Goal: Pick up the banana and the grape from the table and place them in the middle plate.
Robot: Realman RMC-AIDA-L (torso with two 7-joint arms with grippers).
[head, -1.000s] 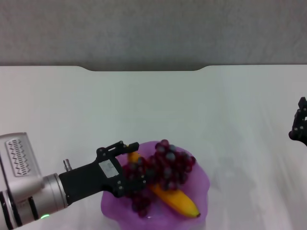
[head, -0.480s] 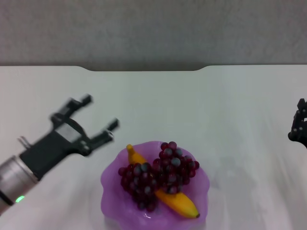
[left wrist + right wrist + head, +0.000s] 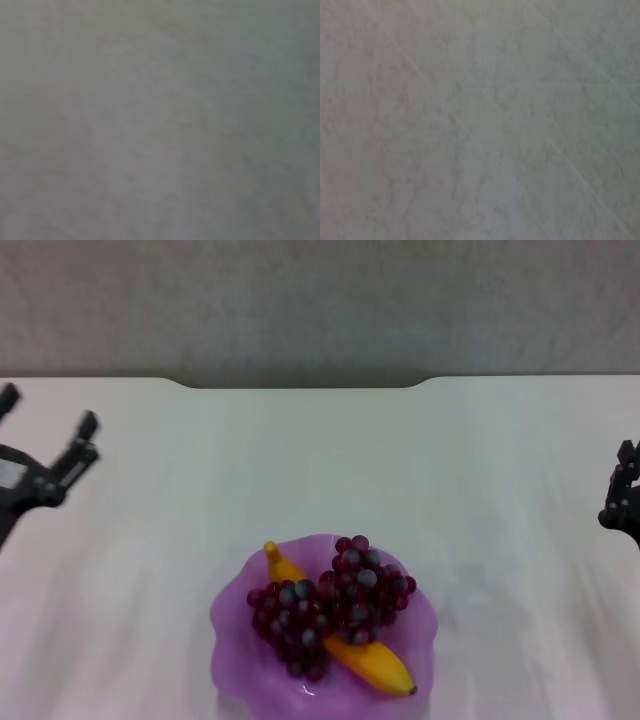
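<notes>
The purple scalloped plate (image 3: 232, 640) sits on the white table (image 3: 320, 460) near the front middle. The yellow banana (image 3: 372, 663) lies across it, and the dark red-purple grape bunch (image 3: 330, 602) rests on top of the banana. My left gripper (image 3: 48, 428) is open and empty at the far left edge, well away from the plate. My right gripper (image 3: 622, 502) is parked at the far right edge, only partly in view. Both wrist views show only plain blurred surface.
The table's far edge has a wide notch (image 3: 300, 386) in front of a grey wall. Nothing else stands on the tabletop besides the plate.
My left gripper let go of the grapes over the plate, opened, and drew back to the far left edge. The grapes settled on the banana. The right arm has not moved.
</notes>
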